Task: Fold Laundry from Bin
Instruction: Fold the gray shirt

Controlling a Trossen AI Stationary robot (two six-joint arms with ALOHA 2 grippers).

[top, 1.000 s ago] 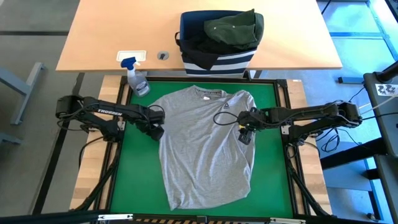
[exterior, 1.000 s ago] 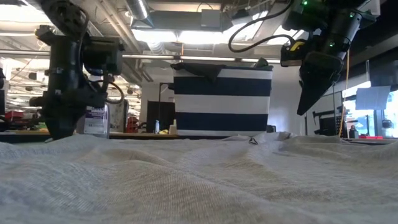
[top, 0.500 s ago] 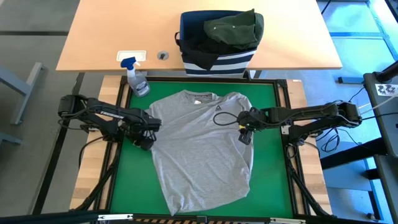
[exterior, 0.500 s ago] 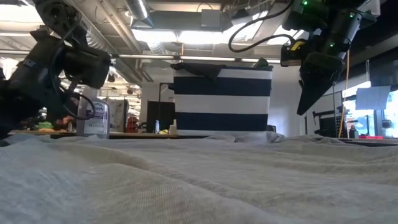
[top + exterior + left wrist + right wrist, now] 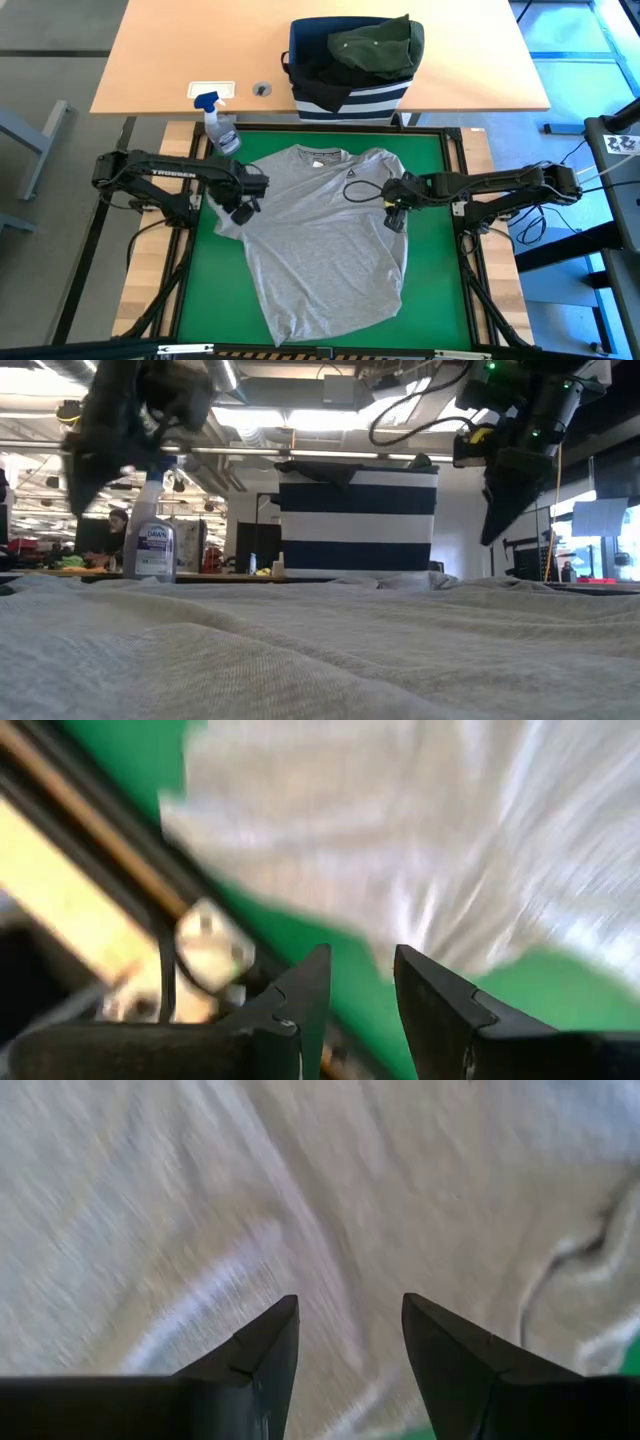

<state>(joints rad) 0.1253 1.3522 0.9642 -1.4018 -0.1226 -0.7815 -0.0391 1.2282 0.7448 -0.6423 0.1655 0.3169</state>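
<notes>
A light grey T-shirt [image 5: 325, 240] lies spread on the green mat [image 5: 430, 300], its collar [image 5: 330, 153] toward the far edge. My left gripper [image 5: 243, 210] hangs open above the shirt's left sleeve [image 5: 228, 215], with nothing between its fingers [image 5: 360, 975]. My right gripper [image 5: 393, 220] stands open over the shirt's right side [image 5: 200, 1200], clear of the cloth in the low view [image 5: 497, 520]. The striped navy bin [image 5: 350, 70] stands on the wooden table beyond the mat. It holds a dark olive garment [image 5: 378, 45] on top of a black one [image 5: 315, 65].
A clear spray bottle with a blue nozzle [image 5: 220, 128] stands at the mat's far left corner, close to my left arm. The wooden table [image 5: 170, 50] carries a white plate [image 5: 212, 90]. The mat's dark frame [image 5: 455, 190] runs along its sides.
My left gripper went toward the table's left edge low over the mat, then rose well clear and tipped more downward. The shirt's left side and sleeve slid leftward and spread out, while its right side stayed put.
</notes>
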